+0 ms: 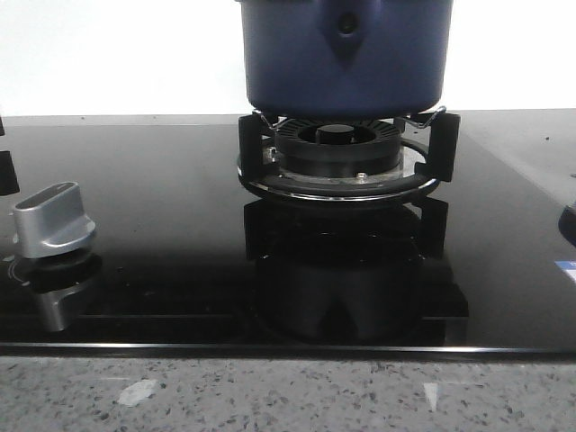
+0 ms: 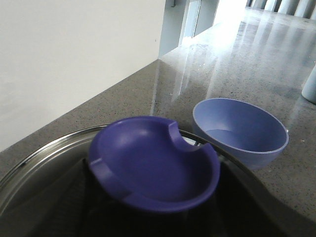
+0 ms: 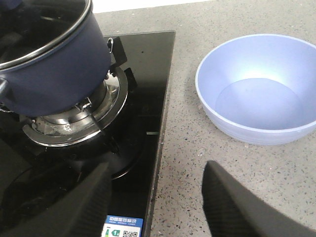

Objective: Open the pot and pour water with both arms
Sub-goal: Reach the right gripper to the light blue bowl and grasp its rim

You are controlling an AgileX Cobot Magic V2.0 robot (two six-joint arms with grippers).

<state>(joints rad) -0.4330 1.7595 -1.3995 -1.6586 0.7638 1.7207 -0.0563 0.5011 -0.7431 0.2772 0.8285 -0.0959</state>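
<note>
Dark-blue pot (image 3: 49, 64) sits on burner (image 3: 74, 123), beyond spread right jaws.

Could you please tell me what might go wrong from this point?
1. The pot sits on narrow burner prongs, so a sideways nudge might tip or slide it.
2. The bowl stands apart from the stove, so water could spill on the way across.
3. The right gripper is open and holds nothing, so it gives the pot no support.
</note>
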